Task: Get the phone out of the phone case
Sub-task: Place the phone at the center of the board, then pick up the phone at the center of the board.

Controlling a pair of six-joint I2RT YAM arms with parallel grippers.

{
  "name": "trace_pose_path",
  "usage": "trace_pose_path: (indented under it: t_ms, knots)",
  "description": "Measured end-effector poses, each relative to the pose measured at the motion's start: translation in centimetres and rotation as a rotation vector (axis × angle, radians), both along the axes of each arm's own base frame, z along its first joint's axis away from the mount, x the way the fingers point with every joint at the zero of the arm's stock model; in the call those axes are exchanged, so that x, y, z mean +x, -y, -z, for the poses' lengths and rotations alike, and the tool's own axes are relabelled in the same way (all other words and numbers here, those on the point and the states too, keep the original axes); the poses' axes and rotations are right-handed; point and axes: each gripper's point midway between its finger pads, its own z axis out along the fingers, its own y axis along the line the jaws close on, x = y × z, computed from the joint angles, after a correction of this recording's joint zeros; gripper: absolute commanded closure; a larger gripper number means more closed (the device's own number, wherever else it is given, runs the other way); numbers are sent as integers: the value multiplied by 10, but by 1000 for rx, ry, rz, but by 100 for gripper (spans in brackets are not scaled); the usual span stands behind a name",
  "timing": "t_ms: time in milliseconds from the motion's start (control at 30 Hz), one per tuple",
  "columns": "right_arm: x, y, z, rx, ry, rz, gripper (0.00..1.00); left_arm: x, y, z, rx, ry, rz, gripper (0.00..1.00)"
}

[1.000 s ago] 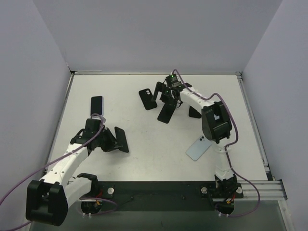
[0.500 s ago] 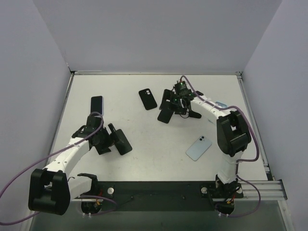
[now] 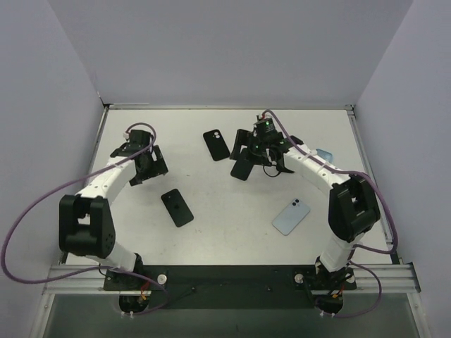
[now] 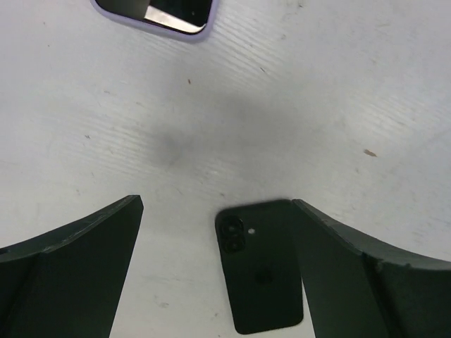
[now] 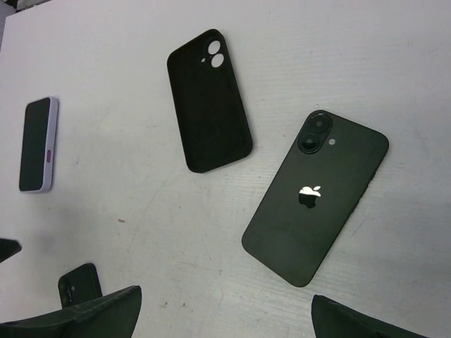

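An empty black phone case (image 3: 217, 144) lies at the table's back middle, also in the right wrist view as the case (image 5: 209, 102). Right beside it a black phone (image 5: 315, 197) lies back up, logo showing. My right gripper (image 3: 257, 150) hovers open above this phone (image 3: 242, 167); in its own view the gripper (image 5: 225, 303) holds nothing. A second black phone (image 3: 177, 207) lies back up left of centre. My left gripper (image 3: 146, 167) is open behind it, and that phone (image 4: 261, 271) sits free on the table in front of the gripper (image 4: 218, 204). A lilac-cased phone (image 4: 155, 10) lies just beyond.
A light blue phone (image 3: 291, 216) lies back up at the right front. A small pale blue object (image 3: 324, 153) sits behind the right arm. Grey walls close the table on three sides, and the lilac-cased phone (image 5: 36, 144) is near the left wall.
My left gripper has opened and let go of the black phone, which now lies flat. The left arm swung back and left. My right gripper rose and is now above the logo phone.
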Motion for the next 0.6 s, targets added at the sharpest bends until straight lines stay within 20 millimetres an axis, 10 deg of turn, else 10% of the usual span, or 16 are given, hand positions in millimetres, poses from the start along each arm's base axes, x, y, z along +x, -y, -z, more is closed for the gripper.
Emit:
trace_pose_path:
  t_ms: [333,600]
  knots:
    - [-21,1,22,-24,-48,-27,1,43,-28,60,184,-165,68,3]
    - [-25,2,28,-27,-62,-32,1,61,-54,66,178,-143,66,3]
